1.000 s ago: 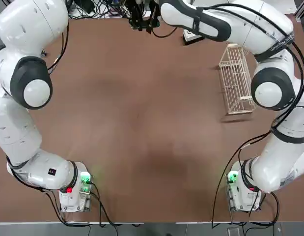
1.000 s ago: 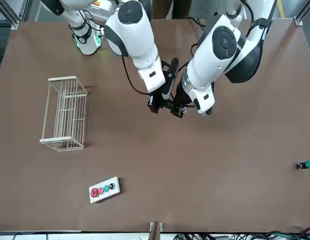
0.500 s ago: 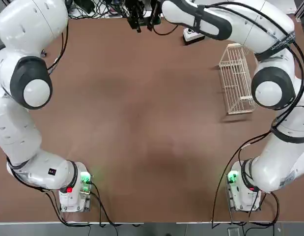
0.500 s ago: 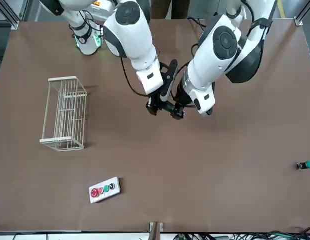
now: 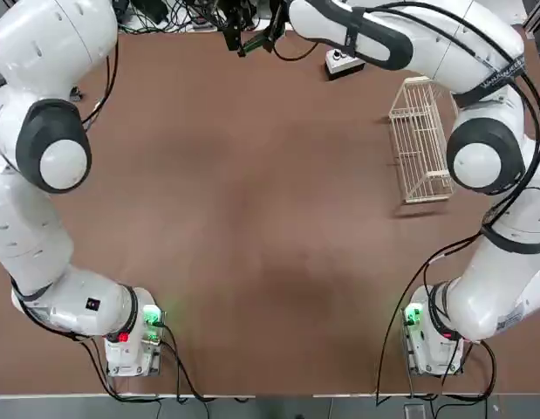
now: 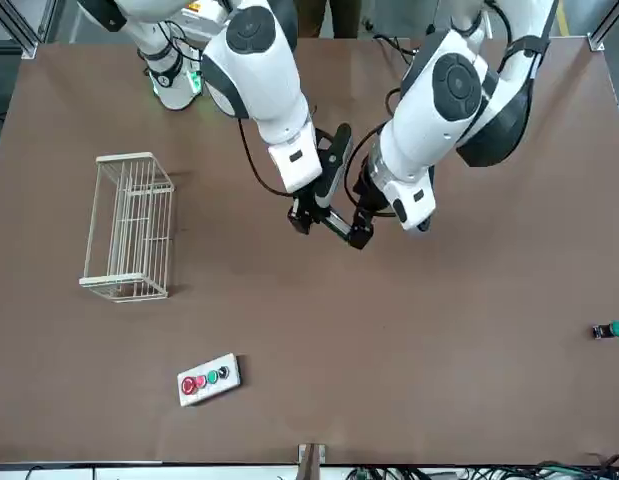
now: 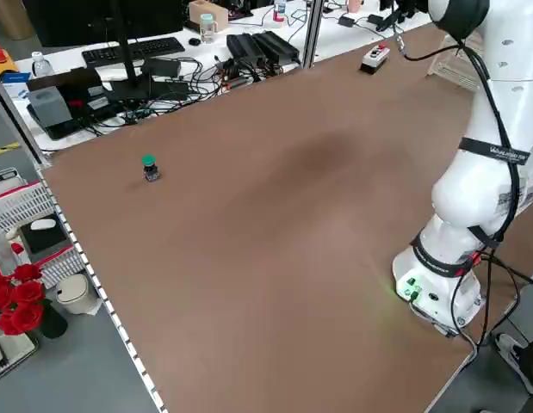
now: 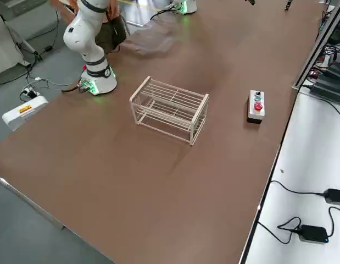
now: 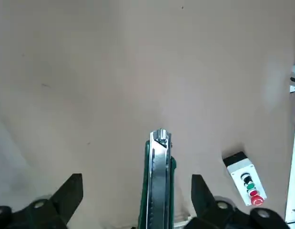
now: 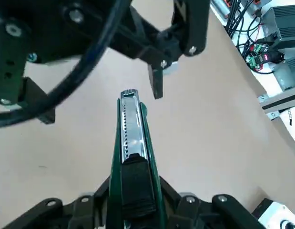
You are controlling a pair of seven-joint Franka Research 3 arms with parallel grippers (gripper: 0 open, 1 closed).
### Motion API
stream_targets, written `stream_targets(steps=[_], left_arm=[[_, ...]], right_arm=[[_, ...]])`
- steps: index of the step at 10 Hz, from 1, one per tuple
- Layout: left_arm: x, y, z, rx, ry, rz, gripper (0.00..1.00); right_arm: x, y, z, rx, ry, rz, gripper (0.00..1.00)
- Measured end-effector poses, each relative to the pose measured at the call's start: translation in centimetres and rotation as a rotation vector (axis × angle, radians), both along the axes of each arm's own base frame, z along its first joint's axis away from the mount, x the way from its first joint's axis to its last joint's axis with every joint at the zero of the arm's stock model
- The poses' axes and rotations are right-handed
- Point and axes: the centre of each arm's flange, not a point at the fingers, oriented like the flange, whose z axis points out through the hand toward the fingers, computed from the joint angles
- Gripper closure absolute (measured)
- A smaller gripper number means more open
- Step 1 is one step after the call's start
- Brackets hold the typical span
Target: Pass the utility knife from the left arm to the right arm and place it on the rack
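The utility knife (image 6: 332,218) hangs in the air above the table's middle, far from the arms' bases. My right gripper (image 6: 305,213) is shut on its dark green handle, and in the right wrist view the knife (image 10: 130,129) sticks out from between the right gripper's (image 10: 133,191) fingers. My left gripper (image 6: 356,230) faces it, open. In the left wrist view the left gripper (image 9: 136,183) has its fingers (image 9: 71,191) spread wide on either side of the knife (image 9: 159,171), apart from it. The white wire rack (image 6: 129,225) stands on the table on the right arm's side.
A small grey box with coloured buttons (image 6: 209,378) lies near the table's far edge, beyond the rack (image 8: 170,110). A tiny green-topped bottle (image 6: 609,330) sits far out on the left arm's side. Cables and equipment lie past the far edge.
The left gripper has opened and let go of the knife. The right gripper keeps its hold. Both grippers have drifted slightly apart.
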Motion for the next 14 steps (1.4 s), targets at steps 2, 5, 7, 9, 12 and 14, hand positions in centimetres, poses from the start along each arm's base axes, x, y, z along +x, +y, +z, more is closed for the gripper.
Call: stream_targets(steps=[2, 5, 7, 9, 12, 14], left_arm=[[0.4, 1.0, 0.8, -0.002, -0.012, 0.017, 0.00], [2.1, 6.3, 2.6, 0.023, -0.019, 0.028, 0.00], [3.0, 9.8, 3.3, 0.041, -0.022, 0.002, 0.00], [3.8, 12.9, 3.4, 0.058, -0.019, -0.048, 0.00], [4.3, 18.1, 4.4, 0.084, -0.019, -0.133, 0.00], [4.6, 23.3, 5.2, 0.107, -0.012, -0.189, 0.00]], right_arm=[[0.1, -0.1, 0.2, 0.005, 0.002, -0.017, 0.62], [0.8, -2.4, 2.3, 0.003, 0.022, -0.068, 0.62], [1.4, -5.7, 4.5, 0.018, 0.065, -0.167, 0.62], [1.8, -10.0, 6.1, 0.010, 0.081, -0.255, 0.62], [3.5, -18.8, 6.4, -0.012, 0.107, -0.432, 0.62], [3.5, -25.1, 6.6, -0.024, 0.097, -0.553, 0.62]])
